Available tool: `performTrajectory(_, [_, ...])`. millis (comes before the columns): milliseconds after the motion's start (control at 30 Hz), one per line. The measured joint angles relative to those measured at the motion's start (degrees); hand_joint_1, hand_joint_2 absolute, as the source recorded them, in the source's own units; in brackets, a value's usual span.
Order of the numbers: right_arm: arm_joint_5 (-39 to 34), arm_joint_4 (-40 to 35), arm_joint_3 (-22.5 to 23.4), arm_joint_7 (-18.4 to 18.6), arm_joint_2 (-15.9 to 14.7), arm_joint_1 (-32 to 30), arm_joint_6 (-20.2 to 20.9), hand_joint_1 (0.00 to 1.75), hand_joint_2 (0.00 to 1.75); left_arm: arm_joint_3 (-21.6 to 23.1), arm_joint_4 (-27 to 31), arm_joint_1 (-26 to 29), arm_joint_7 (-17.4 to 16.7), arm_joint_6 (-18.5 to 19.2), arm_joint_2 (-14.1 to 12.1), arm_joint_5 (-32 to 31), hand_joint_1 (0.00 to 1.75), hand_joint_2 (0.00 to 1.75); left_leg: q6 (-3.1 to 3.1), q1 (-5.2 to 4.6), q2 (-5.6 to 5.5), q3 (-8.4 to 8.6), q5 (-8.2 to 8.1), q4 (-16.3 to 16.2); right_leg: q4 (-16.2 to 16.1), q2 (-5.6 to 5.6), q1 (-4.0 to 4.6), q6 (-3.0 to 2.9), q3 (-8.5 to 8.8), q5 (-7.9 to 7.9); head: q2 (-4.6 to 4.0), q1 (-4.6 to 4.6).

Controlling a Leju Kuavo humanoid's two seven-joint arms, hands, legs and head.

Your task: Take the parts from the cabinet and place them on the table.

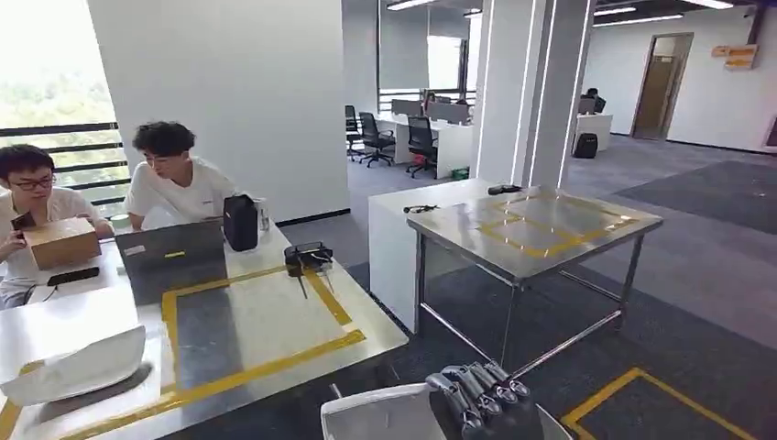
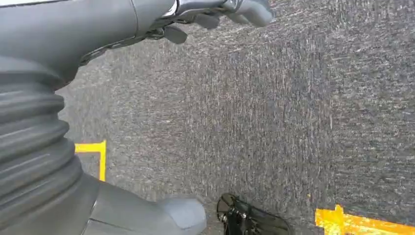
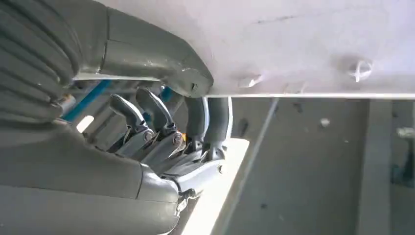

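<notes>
A white box-like part (image 1: 380,414) sits at the bottom edge of the head view, carried in front of my body. My right hand (image 1: 478,396) grips it, dark fingers hooked over its rim. In the right wrist view the right hand (image 3: 161,142) curls its fingers around the edge of the white part (image 3: 293,44). A steel table (image 1: 541,225) marked with yellow tape stands ahead to the right. My left hand (image 2: 73,39) hangs over grey carpet, thumb (image 2: 181,215) and fingers apart, holding nothing.
A white table (image 1: 257,321) with a yellow tape rectangle stands at the left, bearing a laptop (image 1: 172,257), a cardboard box (image 1: 60,242) and black devices. Two people sit behind it. Yellow tape (image 1: 632,394) marks the carpet. Office desks and chairs stand far back.
</notes>
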State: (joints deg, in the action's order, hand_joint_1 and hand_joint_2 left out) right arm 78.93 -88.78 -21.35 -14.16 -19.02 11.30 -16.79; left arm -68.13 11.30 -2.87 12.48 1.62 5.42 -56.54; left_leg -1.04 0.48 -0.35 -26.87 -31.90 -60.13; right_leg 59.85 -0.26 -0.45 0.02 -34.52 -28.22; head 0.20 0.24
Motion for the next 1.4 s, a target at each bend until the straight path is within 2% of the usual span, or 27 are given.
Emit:
performTrajectory(100, [-0.09, -0.15, 0.09, -0.02, -0.09, 0.15, -0.13, 1.57, 1.75, 0.00, -0.04, -0.24, -0.02, 0.04, 0.07, 0.00, 0.00, 1.75, -0.59, 0.11, 0.16, -0.41, -0.61, -2.45, -0.28, 0.11, -0.02, -1.65, 2.96, -0.64, -0.02, -0.24])
performTrajectory(233, [-0.07, -0.17, 0.09, -0.02, -0.09, -0.12, -0.31, 1.57, 1.75, 0.00, -0.05, -0.05, -1.09, 0.20, 0.09, 0.02, 0.00, 1.75, -0.84, 0.04, 0.17, -11.19, -5.87, -15.99, -0.31, 0.50, 0.25, -2.17, 4.91, -2.83, 0.00, -0.44])
performTrajectory(300, [-0.09, -0.17, 0.09, -0.02, -0.09, -0.11, -0.33, 1.57, 1.75, -0.02, -0.07, 0.20, -1.31, 0.26, 0.22, 0.13, 0.00, 1.75, -0.48, -0.12, 0.17, -12.99, -3.55, -13.79, -0.32, 0.69, 0.43, -2.13, 6.45, -4.07, 0.00, -0.51])
performTrajectory(367, [-0.20, -0.17, 0.07, -0.04, -0.09, 0.02, -0.33, 1.57, 1.75, -0.02, -0.09, 0.22, -1.29, 0.31, 0.28, 0.31, 0.00, 1.75, 0.54, -0.68, 0.16, -11.98, 2.83, -5.30, -0.38, 0.60, 0.70, -1.97, 8.52, -5.67, 0.00, -0.55])
performTrajectory(400, [-0.24, -0.17, 0.07, -0.06, -0.09, -0.14, -0.35, 1.57, 1.75, -0.02, -0.09, 0.46, -1.29, 0.35, 0.28, 0.39, 0.00, 1.75, 1.42, -1.17, 0.26, -11.95, 8.22, -1.38, -0.70, 0.51, 0.44, -1.93, 8.50, -6.40, 0.00, -0.57])
performTrajectory(433, [-0.22, 0.20, -0.07, -0.31, -0.06, -0.06, -0.35, 1.57, 1.75, -0.02, -0.11, 0.57, -1.29, 0.42, 0.09, 0.66, 0.00, 1.75, 1.70, -1.61, 0.10, -12.80, 8.40, -2.24, -0.72, 0.58, 0.65, -1.59, 9.36, -6.81, -0.15, -0.40])
performTrajectory(500, [-0.44, 0.20, -0.09, -0.28, -0.04, 0.04, -0.33, 1.57, 1.75, -0.02, -0.13, 0.58, -1.09, 0.46, 0.31, 0.66, 0.00, 1.75, 2.00, -1.91, 0.04, -11.10, 7.95, 0.19, -2.30, 0.74, 0.16, -0.80, 9.98, -6.76, -0.02, -0.33])
performTrajectory(567, [-0.50, 0.20, -0.09, -0.39, -0.06, 0.54, -0.35, 1.57, 1.75, -0.02, -0.11, 0.35, -0.87, 0.46, 0.46, 0.68, 0.00, 1.75, 2.79, -1.43, -0.06, -8.97, 7.43, 1.72, -0.28, 0.68, 0.45, 0.04, 9.96, -4.51, 0.00, -0.57])
performTrajectory(633, [-0.59, 0.44, -0.13, -0.48, -0.06, 1.15, -0.35, 1.57, 1.75, -0.02, -0.05, 0.21, -0.85, 0.52, 0.52, 0.66, 0.00, 1.75, 3.26, -1.02, -0.15, -6.60, 6.68, 3.37, 7.51, 0.55, 0.32, 0.72, 5.41, -2.04, 0.00, -0.20])
performTrajectory(667, [-0.64, 0.72, -0.20, -0.61, -0.06, 1.33, -0.22, 1.57, 1.75, -0.04, -0.05, 0.13, -0.85, 0.52, 0.52, 0.63, 0.00, 1.75, 3.23, -0.82, -0.24, -5.56, 6.15, 3.79, 11.34, 0.54, 0.17, 1.14, 2.29, -2.76, 0.00, -0.20])
performTrajectory(700, [-0.66, 1.09, -0.33, -0.87, -0.04, 1.37, -0.18, 1.57, 1.75, -0.02, -0.05, 0.10, -0.85, 0.57, 0.59, 0.52, 0.00, 1.75, 3.11, -0.65, -0.37, -4.62, 5.41, 3.93, 14.04, 0.54, -0.04, 1.47, -0.72, -5.34, 0.00, -0.09])
performTrajectory(767, [-0.75, 1.62, -0.63, -1.18, 0.00, 1.79, 0.13, 1.57, 1.75, -0.02, -0.05, 0.10, -0.76, 0.63, 0.63, 0.17, 0.00, 1.75, 2.83, -0.40, -0.54, -2.68, 3.80, 3.92, 15.03, 0.50, -0.34, 1.88, -4.45, -9.76, 0.00, 0.00])
performTrajectory(800, [-0.83, 1.97, -0.79, -1.46, 0.07, 2.21, 0.48, 1.57, 1.75, -0.04, -0.07, 0.10, -0.59, 0.74, 0.66, 0.11, 0.00, 1.75, 2.61, -0.30, -0.63, -1.56, 2.97, 3.92, 13.55, 0.50, -0.46, 1.90, -5.24, -9.75, 0.00, -0.02])
performTrajectory(833, [-1.03, 2.42, -1.00, -1.62, 0.15, 2.69, 0.76, 1.57, 1.75, -0.04, -0.07, 0.08, -0.46, 0.83, 0.70, -0.04, 0.00, 1.75, 2.46, -0.21, -0.69, -0.37, 2.09, 3.92, 10.69, 0.48, -0.52, 1.93, -5.25, -8.16, 0.00, 0.02])
performTrajectory(867, [-1.51, 2.95, -1.27, -1.95, 0.24, 3.35, 0.96, 1.57, 1.75, -0.04, -0.07, 0.01, -0.33, 0.96, 0.72, -0.24, 0.00, 1.75, 2.28, -0.10, -0.69, 0.98, 1.12, 3.92, 6.27, 0.46, -0.58, 1.85, -4.77, -4.24, 0.00, 0.06])
performTrajectory(900, [-2.08, 3.65, -1.68, -2.44, 0.35, 4.16, 1.53, 1.57, 1.75, -0.04, -0.07, 0.03, -0.26, 1.03, 0.79, -0.55, 0.00, 1.75, 2.01, -0.07, -0.62, 1.33, 0.17, 3.93, 1.83, 0.32, -0.60, 1.72, -4.32, 1.65, 0.00, 0.08])
performTrajectory(933, [-2.56, 4.64, -2.23, -2.56, 0.53, 5.27, 1.79, 1.57, 1.75, -0.04, -0.07, -0.15, -0.15, 1.05, 0.76, -0.74, 0.00, 1.75, 1.66, -0.22, -0.57, 2.60, -0.91, 3.28, -1.73, 0.13, -0.47, 1.67, -5.00, 5.85, -0.02, -0.11])
performTrajectory(1000, [-3.91, 6.01, -3.30, -3.06, 1.20, 7.46, 2.62, 1.57, 1.75, -0.04, -0.05, -0.37, -0.05, 1.16, 0.76, -1.16, 0.00, 1.75, 0.84, -0.32, -0.52, 3.35, -2.89, 3.93, -0.75, 0.05, -0.18, 0.75, -3.95, 5.37, 0.00, -0.07])
performTrajectory(1067, [-4.79, 7.63, -4.29, -3.39, 2.43, 11.10, 2.80, 1.57, 1.75, -0.04, -0.02, -0.81, 0.15, 1.22, 0.74, -1.46, 0.00, 1.75, -0.15, -0.38, -0.39, 4.41, -1.65, 2.01, -0.87, 0.46, -0.26, -0.47, -2.74, 4.45, 0.00, -0.22])
performTrajectory(1133, [-5.20, 9.21, -5.31, -3.50, 3.89, 13.39, 3.48, 1.57, 1.75, -0.02, -0.07, -1.43, 0.22, 1.29, 0.77, -1.77, 0.00, 1.75, -0.60, -0.11, -0.16, 0.67, -0.11, -4.60, -1.24, 0.44, -0.35, -1.43, -1.23, 3.84, 0.00, -0.44])
performTrajectory(1167, [-5.51, 10.35, -6.09, -3.58, 4.76, 14.59, 3.82, 1.57, 1.75, -0.02, -0.11, -1.53, 0.22, 1.31, 0.87, -1.86, 0.00, 1.75, -0.74, -0.10, -0.11, -2.63, -0.43, -8.95, -1.30, 0.45, -0.35, -1.72, -0.70, 3.18, 0.00, -0.44])
performTrajectory(1233, [-6.08, 12.47, -7.43, -3.93, 6.27, 16.45, 4.22, 1.57, 1.75, -0.02, -0.11, -1.33, 0.20, 1.31, 0.85, -2.16, 0.00, 1.75, -0.96, -0.11, -0.10, -8.57, -5.23, -14.59, -1.30, 0.62, -0.33, -1.87, 0.53, 1.83, 0.00, -0.44])
performTrajectory(1267, [-6.49, 13.54, -7.91, -4.24, 6.90, 17.32, 4.43, 1.57, 1.75, -0.02, -0.11, -1.17, 0.20, 1.31, 0.85, -2.34, 0.00, 1.75, -1.11, -0.11, -0.09, -10.65, -7.78, -15.25, -1.30, 0.73, -0.33, -1.85, 1.44, 1.04, 0.00, -0.46])
performTrajectory(1300, [-6.78, 14.58, -8.33, -4.41, 7.44, 18.27, 4.66, 1.57, 1.75, -0.02, -0.11, -1.07, 0.17, 1.31, 0.85, -2.43, 0.00, 1.75, -1.09, -0.11, -0.07, -11.94, -8.77, -14.37, -1.30, 0.77, -0.34, -1.81, 2.50, 0.20, 0.00, -0.51])
performTrajectory(1333, [-6.97, 15.85, -8.98, -4.48, 8.07, 19.17, 4.68, 1.57, 1.75, -0.02, -0.11, -1.06, 0.17, 1.31, 0.85, -2.58, 0.00, 1.75, -0.81, -0.11, -0.04, -12.58, -7.90, -12.10, -1.30, 0.77, -0.34, -1.75, 3.65, -0.72, 0.00, -0.53])
performTrajectory(1367, [-7.19, 16.86, -9.51, -4.68, 8.79, 20.08, 4.70, 1.57, 1.75, -0.02, -0.11, -1.00, 0.17, 1.33, 0.85, -2.78, 0.00, 1.75, -0.51, -0.13, 0.00, -12.60, -5.28, -8.83, -1.30, 0.68, -0.33, -1.68, 4.85, -1.64, 0.00, -0.48])
performTrajectory(1400, [-7.68, 18.10, -10.14, -4.92, 9.64, 21.18, 4.70, 1.57, 1.75, -0.02, -0.13, -0.88, 0.13, 1.40, 0.85, -2.97, 0.00, 1.75, -0.22, -0.17, 0.14, -12.49, -0.24, -4.96, -1.31, 0.59, -0.33, -1.53, 5.95, -2.55, 0.00, -0.55])
